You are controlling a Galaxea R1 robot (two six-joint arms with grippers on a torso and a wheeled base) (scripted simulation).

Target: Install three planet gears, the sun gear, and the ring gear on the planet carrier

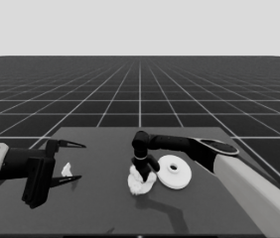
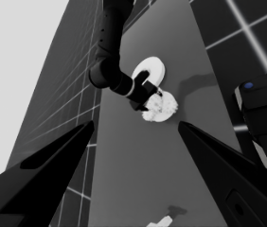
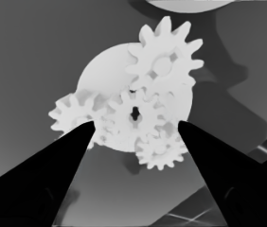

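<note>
White and flat, the smaller round part (image 3: pixel 124 85), a thin disc, lies near the middle of the dark worktop (image 1: pixel 100 208) with four small white toothed gears on it: one at the centre (image 3: pixel 131 118) and three around it (image 3: pixel 164 59) (image 3: pixel 72 116) (image 3: pixel 159 149), their teeth meshing and reaching past the disc's rim. Directly above this cluster hangs the right tool (image 3: pixel 136 130), its two pointed black fingers spread apart with nothing between them; its arm reaches in from the right. Just beside the cluster, on its right in the head view, lies the larger round part (image 1: pixel 174 172), a thick white disc with a raised centre and a small hole, uncovered. At the worktop's left end the left tool (image 1: pixel 73 161) waits with its fingers spread wide; a thin white piece (image 1: pixel 67 170) lies on the worktop between them, not gripped.
</note>
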